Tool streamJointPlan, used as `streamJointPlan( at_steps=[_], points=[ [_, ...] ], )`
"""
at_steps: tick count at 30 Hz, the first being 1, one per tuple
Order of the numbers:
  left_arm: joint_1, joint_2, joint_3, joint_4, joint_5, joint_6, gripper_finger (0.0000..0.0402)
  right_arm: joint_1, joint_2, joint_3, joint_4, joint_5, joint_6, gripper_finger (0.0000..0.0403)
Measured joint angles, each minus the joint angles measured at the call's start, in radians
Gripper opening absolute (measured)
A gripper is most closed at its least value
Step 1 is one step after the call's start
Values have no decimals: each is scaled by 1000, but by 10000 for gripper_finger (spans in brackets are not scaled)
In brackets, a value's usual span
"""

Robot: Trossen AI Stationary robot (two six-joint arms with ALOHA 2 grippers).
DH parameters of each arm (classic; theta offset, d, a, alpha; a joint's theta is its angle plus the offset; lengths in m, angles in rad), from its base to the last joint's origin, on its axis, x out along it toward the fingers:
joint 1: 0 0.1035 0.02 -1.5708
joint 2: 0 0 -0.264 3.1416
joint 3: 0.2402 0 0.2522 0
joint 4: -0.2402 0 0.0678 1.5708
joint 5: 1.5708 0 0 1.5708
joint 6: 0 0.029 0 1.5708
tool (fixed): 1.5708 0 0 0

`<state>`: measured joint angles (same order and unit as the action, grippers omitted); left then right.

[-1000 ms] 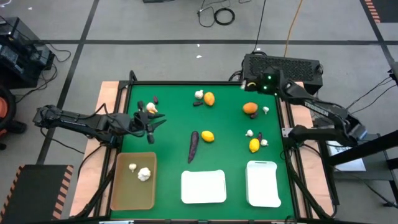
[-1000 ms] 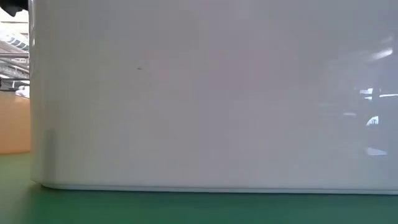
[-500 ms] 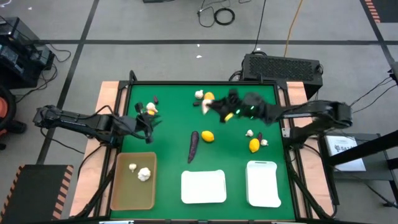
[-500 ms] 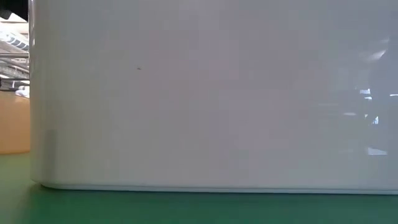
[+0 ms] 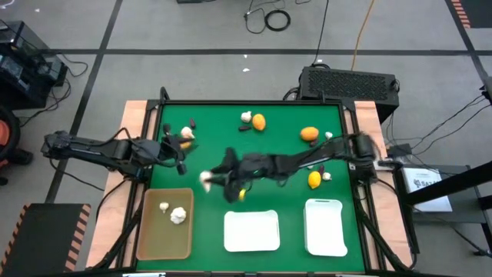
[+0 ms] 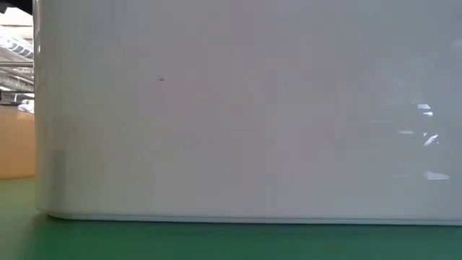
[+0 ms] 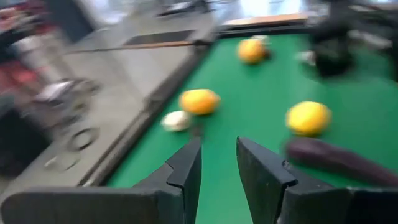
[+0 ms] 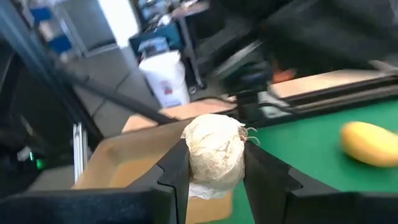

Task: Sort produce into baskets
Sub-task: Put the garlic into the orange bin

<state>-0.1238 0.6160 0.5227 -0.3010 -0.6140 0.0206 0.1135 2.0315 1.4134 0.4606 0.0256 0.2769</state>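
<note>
My right arm reaches across the green table from its right side. Its gripper (image 5: 207, 179) is shut on a whitish bulb (image 8: 214, 149), just beyond the far right corner of the tan basket (image 5: 164, 223), which holds two bulbs. My left gripper (image 7: 217, 165) hovers open and empty at the table's left, by a bulb and a yellow fruit (image 5: 186, 133). Ahead of it lie a purple piece (image 7: 336, 162) and a yellow fruit (image 7: 308, 117), both hidden under my right arm in the high view. Two white baskets (image 5: 251, 231) (image 5: 324, 227) stand at the near edge. My right gripper pinches the whitish bulb by its two opposite sides (image 8: 191, 155) between its two fingers. The fingers come nearly level from the table's right. The bulb (image 5: 205, 178) is lifted clear of the table, its rooty end showing toward one finger.
More produce lies on the far half: a bulb (image 5: 246, 117) and an orange fruit (image 5: 258, 121), another orange fruit (image 5: 309, 134), a yellow fruit (image 5: 314, 180) with bulbs beside it. The low view is filled by a white basket's wall (image 6: 245, 108).
My right gripper has swept fast from the table's far right corner toward the left and near edges, arriving beside the tan basket with the whitish bulb between its fingers. The arm has stretched out high across the table's middle and now covers the purple piece and a yellow fruit.
</note>
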Motion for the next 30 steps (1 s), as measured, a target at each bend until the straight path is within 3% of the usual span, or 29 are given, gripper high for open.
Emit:
streamJointPlan(
  at_steps=[3, 16, 22, 30],
  points=[
    [0, -32, 16, -57, -93, -42, 109, 32, 119, 142, -36, 0, -47, 112],
    [0, -82, 16, -62, -98, -66, 109, 86, 499, 590, -57, 0, -184, 112],
    [0, -82, 16, -63, -93, -68, 109, 85, 554, 640, -102, 11, -211, 121],
    [0, -82, 16, -75, -71, -69, 109, 84, 554, 641, -138, 78, -211, 177]
  ],
)
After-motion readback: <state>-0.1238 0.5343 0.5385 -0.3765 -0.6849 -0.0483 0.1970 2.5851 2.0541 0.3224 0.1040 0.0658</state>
